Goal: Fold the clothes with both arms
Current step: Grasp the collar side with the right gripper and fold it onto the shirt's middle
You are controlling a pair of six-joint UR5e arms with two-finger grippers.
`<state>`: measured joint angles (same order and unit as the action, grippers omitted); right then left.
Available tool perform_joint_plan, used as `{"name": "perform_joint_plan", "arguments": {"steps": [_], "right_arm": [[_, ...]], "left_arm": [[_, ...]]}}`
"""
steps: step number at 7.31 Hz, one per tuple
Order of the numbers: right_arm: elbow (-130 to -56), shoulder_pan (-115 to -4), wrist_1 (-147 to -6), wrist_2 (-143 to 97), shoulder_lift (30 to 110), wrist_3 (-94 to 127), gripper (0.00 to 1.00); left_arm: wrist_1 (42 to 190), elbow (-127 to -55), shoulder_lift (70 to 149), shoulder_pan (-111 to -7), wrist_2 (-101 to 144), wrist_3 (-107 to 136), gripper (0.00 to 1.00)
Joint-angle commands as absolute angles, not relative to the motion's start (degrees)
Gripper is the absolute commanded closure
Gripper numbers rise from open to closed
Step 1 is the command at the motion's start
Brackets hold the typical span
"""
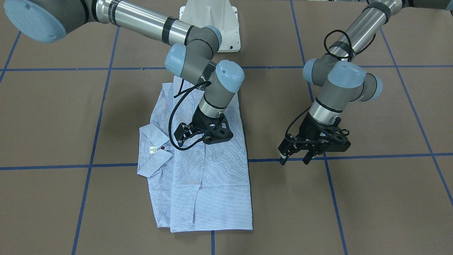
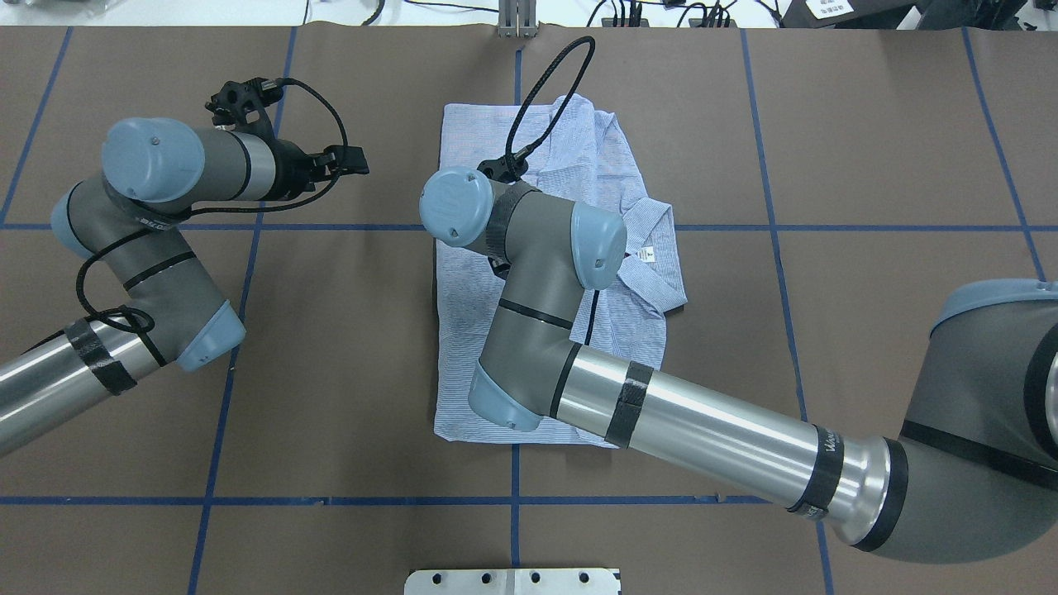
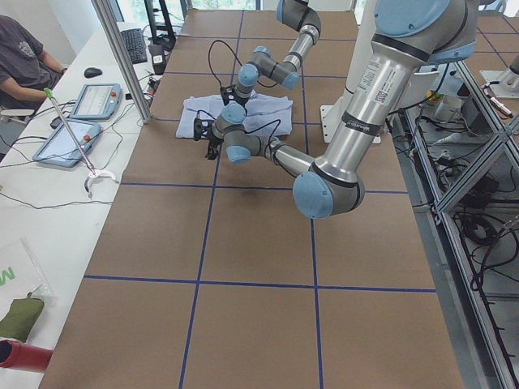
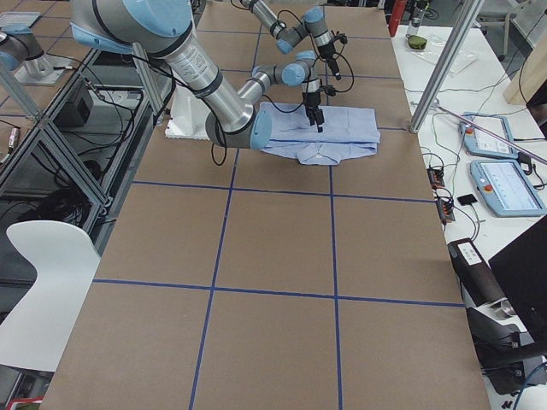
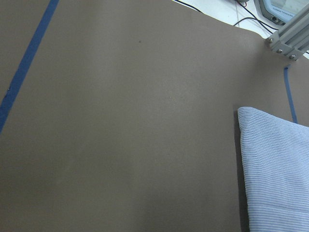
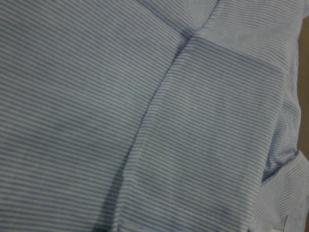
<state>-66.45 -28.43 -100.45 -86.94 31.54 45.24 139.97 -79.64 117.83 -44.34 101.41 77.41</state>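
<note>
The right gripper [image 1: 179, 134] hangs close over the middle of the shirt [image 1: 208, 180] with its two black fingers apart and nothing between them; whether the tips touch the cloth cannot be told. Its wrist camera sees only striped fabric and a fold seam. The left gripper [image 1: 294, 160] is also spread and empty. It sits over bare table beside the shirt's long edge, well clear of it, and its wrist camera catches just a corner of the cloth. The shirt lies flat, folded into a neat rectangle, with the collar [image 1: 150, 156] sticking out on one side. The collar shows a white label [image 1: 153, 149] and a red button [image 1: 162, 147]. The table [image 1: 371, 198] is covered in brown sheet crossed by blue tape lines [image 1: 106, 165], and the white pedestal [image 1: 208, 14] stands at the robot's end. Along one side runs a white bench [image 3: 49, 203] with tablets [image 3: 91, 100] and cables, where a person [image 3: 24, 57] sits. A white chair [image 4: 38, 265] stands on the other side.
</note>
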Motion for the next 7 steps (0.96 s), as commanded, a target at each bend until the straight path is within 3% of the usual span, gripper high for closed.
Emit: {"name": "perform_joint_plan", "arguments": {"steps": [1, 4, 7], "right_arm": [[-66.8, -29.0, -100.5, -86.9, 32.3, 44.1, 0.00], [-69.7, -30.0, -101.2, -87.2, 34.6, 43.1, 0.00], [-77.7, -31.8, -103.9, -87.5, 40.2, 39.3, 0.00]], "left_arm": [[139.9, -79.6, 117.9, -44.1, 101.3, 77.5, 0.00], [139.9, -79.6, 118.0, -44.0, 101.3, 77.7, 0.00], [139.9, -79.6, 118.4, -43.9, 101.3, 78.5, 0.00]]}}
